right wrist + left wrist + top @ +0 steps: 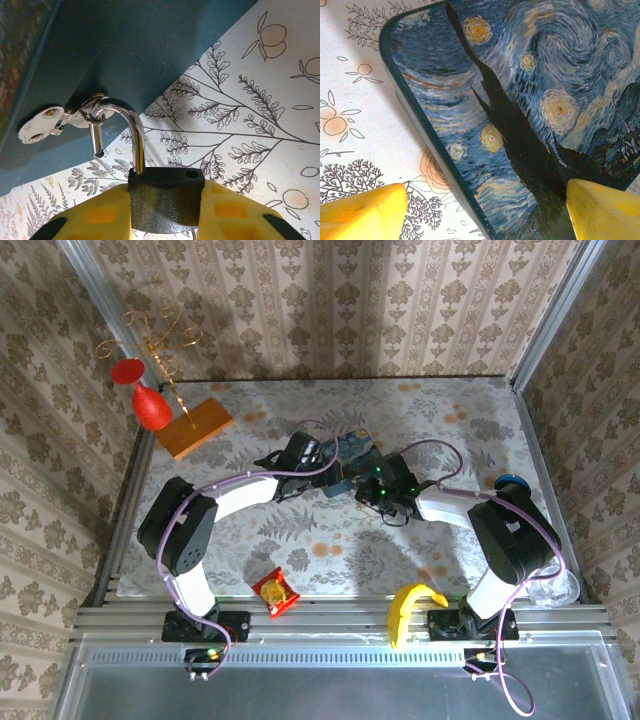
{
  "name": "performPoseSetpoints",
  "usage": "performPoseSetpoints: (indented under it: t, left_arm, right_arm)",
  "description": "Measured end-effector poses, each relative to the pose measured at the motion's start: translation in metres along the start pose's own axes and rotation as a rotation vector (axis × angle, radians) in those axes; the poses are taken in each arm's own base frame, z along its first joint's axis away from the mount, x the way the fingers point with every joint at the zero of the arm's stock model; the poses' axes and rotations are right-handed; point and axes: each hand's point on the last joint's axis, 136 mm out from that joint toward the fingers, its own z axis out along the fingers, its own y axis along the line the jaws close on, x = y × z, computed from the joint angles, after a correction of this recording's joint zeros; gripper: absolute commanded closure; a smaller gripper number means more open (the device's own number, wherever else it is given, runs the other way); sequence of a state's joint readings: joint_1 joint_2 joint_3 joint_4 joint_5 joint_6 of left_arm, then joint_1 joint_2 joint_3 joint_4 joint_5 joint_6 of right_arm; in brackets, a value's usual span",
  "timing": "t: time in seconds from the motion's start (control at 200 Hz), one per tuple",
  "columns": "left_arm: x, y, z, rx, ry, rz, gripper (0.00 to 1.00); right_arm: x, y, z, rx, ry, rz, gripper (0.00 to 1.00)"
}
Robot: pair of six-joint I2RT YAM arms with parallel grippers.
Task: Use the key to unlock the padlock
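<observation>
One tin point(530, 90), one padlock point(165, 200), one banana point(408, 610) and one snack packet point(275, 592). One red goblet point(150, 402), one wooden block point(196, 427), one blue disc point(510, 482). Two arms: left arm point(235, 496), right arm point(455, 508).

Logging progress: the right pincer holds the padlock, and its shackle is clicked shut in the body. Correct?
No. The right pincer holds the padlock, but the shackle is open, its free end out of the body. The right wrist view shows it.
</observation>
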State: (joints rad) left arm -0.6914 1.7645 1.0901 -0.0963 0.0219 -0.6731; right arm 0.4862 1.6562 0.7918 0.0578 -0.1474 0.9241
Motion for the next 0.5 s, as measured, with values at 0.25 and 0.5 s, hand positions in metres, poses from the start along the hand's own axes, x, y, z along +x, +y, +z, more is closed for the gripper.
performPoseSetpoints:
  t: [0.25, 0.5]
  left_arm:
    - [-0.003, 0.002, 0.000, -0.001, -0.010, -0.006, 0.20]
    - [-0.005, 0.004, 0.001, 0.003, -0.024, -0.009, 0.21]
  right_arm:
    - [-0.007, 0.004, 0.000, -0.027, -0.017, 0.027, 1.00]
    - [-0.017, 0.009, 0.006, -0.094, -0.051, 0.112, 1.00]
